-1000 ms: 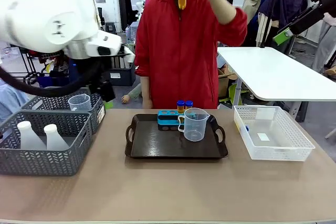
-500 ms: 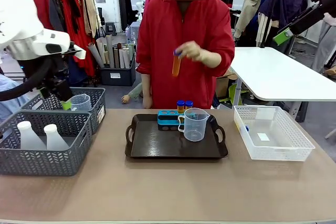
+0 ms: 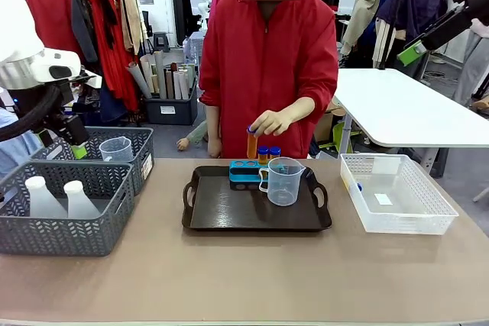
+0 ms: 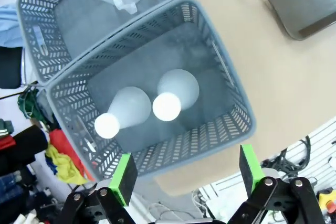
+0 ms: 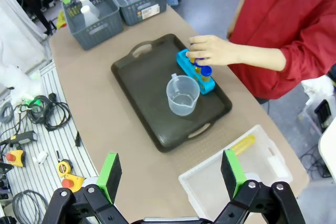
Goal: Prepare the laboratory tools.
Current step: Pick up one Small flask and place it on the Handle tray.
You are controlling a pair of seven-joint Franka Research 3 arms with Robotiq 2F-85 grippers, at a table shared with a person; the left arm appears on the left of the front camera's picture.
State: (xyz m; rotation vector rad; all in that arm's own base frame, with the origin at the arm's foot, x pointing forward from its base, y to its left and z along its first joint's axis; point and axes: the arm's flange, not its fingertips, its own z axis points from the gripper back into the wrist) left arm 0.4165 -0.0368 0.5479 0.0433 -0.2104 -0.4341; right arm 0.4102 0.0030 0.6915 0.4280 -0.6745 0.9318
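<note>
A dark brown tray (image 3: 229, 215) is sitting midway along the tan table (image 3: 229, 280). To the robot's left of the tray, the nearer grey basket (image 3: 61, 230) is standing edge to edge with the farther grey basket (image 3: 144, 162). On the tray's other side, apart from it, a white mesh basket (image 3: 405, 224) is resting. Beyond the tray a person in a red jacket (image 3: 260, 74) is standing at the table's far edge. A clothes rail (image 3: 99, 13) is standing farther back on the left and a white table (image 3: 397, 108) on the right.

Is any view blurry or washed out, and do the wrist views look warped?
Front view: sharp, evenly lit. Left wrist view: the conical flasks look hazy, walls of the grey basket bow. Right wrist view: crisp, tray and beaker well defined.
</note>
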